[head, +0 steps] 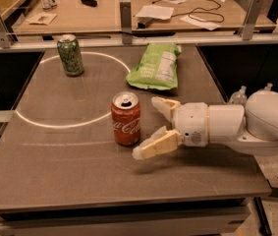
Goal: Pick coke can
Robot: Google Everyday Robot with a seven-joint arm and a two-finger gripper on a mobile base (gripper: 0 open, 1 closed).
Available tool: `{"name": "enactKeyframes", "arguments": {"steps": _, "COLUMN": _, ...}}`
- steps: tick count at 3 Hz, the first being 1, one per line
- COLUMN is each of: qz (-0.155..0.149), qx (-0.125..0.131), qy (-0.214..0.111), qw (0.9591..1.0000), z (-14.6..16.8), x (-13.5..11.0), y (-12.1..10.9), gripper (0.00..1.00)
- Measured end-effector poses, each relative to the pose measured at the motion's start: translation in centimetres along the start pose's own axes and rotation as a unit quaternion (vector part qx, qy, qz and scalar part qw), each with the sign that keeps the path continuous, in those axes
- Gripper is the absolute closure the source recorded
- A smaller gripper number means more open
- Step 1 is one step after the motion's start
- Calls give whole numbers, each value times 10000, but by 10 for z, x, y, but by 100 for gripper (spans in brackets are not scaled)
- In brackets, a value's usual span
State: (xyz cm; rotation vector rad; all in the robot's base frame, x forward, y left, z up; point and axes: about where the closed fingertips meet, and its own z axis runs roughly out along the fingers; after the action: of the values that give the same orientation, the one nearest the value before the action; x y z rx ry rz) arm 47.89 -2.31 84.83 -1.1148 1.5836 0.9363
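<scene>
The coke can point(125, 118), red with white script and a silver top, stands upright near the middle of the grey table point(69, 166). My gripper point(147, 127) comes in from the right at can height, just to the right of the can. It is open and empty, with one cream finger point(164, 106) behind and one point(155, 145) in front. The near fingertip reaches beside the can's base; the can is not between the fingers.
A green patterned can point(70, 55) stands at the back left inside a white circle line point(74, 90). A green chip bag point(155, 67) lies at the back centre. A wooden desk point(104, 14) with papers and cables stands behind a rail.
</scene>
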Motion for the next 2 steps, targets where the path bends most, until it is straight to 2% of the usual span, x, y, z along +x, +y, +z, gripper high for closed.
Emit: {"name": "enactKeyframes", "arguments": {"steps": 2, "qz": 29, "qx": -15, "qy": -253, "qw": 9997, "z": 31, "x": -17, "y": -3, "gripper": 0}}
